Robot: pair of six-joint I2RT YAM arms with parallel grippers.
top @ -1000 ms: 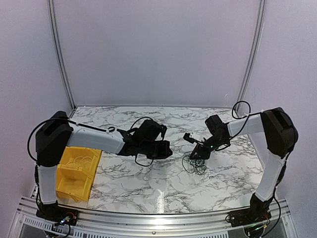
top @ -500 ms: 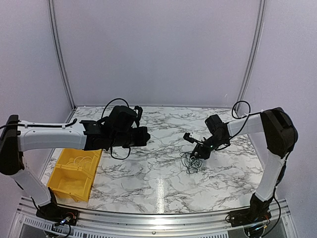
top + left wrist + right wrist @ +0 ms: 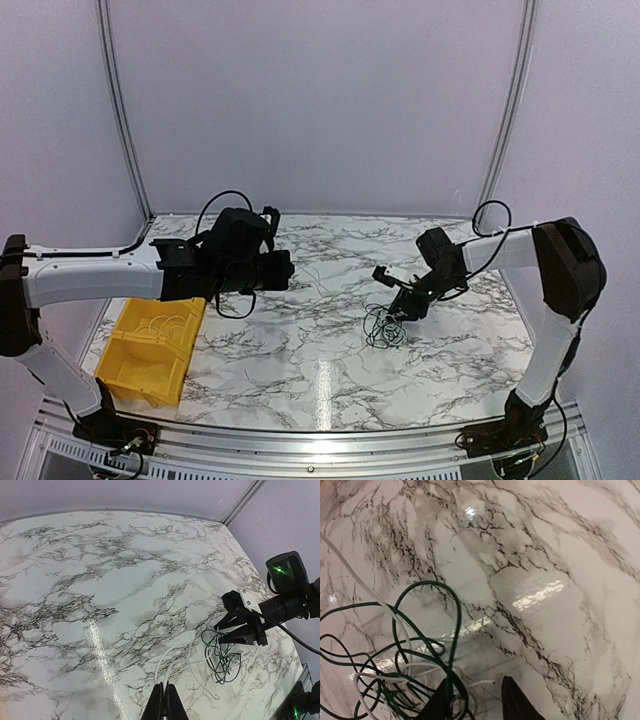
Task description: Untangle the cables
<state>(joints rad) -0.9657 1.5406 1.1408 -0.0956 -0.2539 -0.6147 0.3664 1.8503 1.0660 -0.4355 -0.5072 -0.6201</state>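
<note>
The cables [image 3: 383, 327] lie in a small tangle of dark green and white wires on the marble table [image 3: 300, 350], right of centre. My right gripper [image 3: 398, 309] hovers at the tangle's upper right edge, open. In the right wrist view a green loop [image 3: 454, 630] runs against the left finger [image 3: 439, 702], and a white wire end [image 3: 482, 684] lies between the jaws of the right gripper [image 3: 474, 681]. My left gripper [image 3: 164, 687] is shut on a white cable [image 3: 172, 652] that trails from the tangle [image 3: 221, 655]. In the top view the left gripper [image 3: 288, 270] is left of centre.
A yellow bin [image 3: 130, 372] holding pale wires sits at the table's front left, below the left arm. The right arm's own thick black cable [image 3: 487, 215] loops above its forearm. White walls close off the back and sides.
My left arm has swung back and to the left, away from the tangle, drawing the white cable out. The right gripper's jaws have opened and the tangle has shifted slightly left.
</note>
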